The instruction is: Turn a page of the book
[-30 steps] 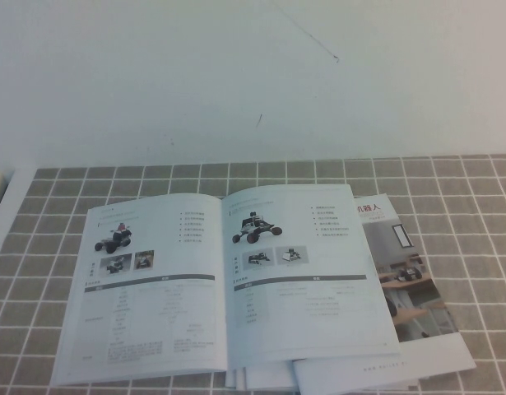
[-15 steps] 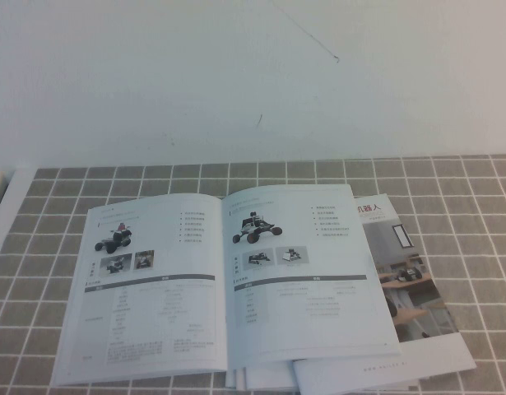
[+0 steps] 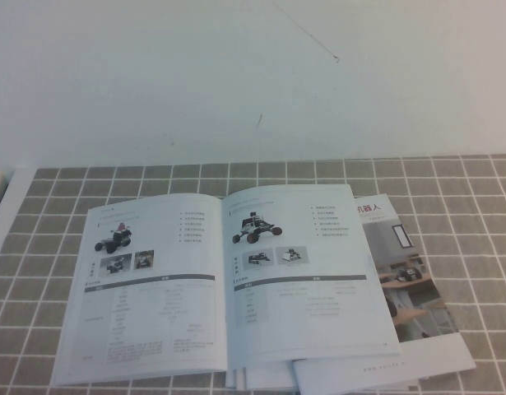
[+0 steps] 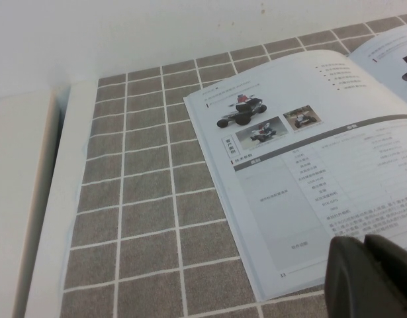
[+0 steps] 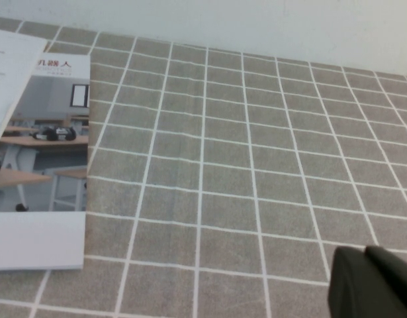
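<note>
The book (image 3: 220, 280) lies open and flat on the grey checked cloth, also in the left wrist view (image 4: 309, 152). Its right-hand page (image 3: 306, 271) shows a wheeled buggy photo above a table under a dark bar. Neither arm appears in the high view. My left gripper (image 4: 363, 242) hovers in front of the near edge of the book's left page, fingers together and holding nothing. Well to the right of the book, my right gripper (image 5: 365, 252) hangs shut and empty over bare cloth.
A brochure (image 3: 409, 280) with a room photo and red characters lies under the book's right side, also in the right wrist view (image 5: 38, 146). A white wall (image 3: 253, 74) rises behind the cloth. A white strip (image 4: 51, 199) borders the cloth's left edge.
</note>
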`<state>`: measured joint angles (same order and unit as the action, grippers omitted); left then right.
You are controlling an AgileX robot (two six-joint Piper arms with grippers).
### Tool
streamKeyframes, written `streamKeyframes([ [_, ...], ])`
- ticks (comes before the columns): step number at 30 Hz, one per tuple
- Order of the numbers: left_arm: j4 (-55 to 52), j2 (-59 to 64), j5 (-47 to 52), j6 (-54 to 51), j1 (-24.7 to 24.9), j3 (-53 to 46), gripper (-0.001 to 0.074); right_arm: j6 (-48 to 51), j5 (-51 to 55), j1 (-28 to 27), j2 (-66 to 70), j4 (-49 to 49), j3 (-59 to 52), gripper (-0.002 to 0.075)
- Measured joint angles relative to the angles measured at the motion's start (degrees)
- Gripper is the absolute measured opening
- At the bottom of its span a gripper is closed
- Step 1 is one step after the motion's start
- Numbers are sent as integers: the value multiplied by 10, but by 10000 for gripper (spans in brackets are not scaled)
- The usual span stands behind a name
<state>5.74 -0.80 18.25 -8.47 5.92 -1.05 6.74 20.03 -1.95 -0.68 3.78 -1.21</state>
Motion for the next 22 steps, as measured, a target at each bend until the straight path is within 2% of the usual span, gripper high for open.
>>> streamKeyframes([
  [7, 0, 0, 1, 0, 0, 0, -4, 0, 0, 0, 0, -43, 0, -2],
  [22, 0, 0, 2, 0, 0, 0, -4, 0, 0, 0, 0, -44, 0, -2],
])
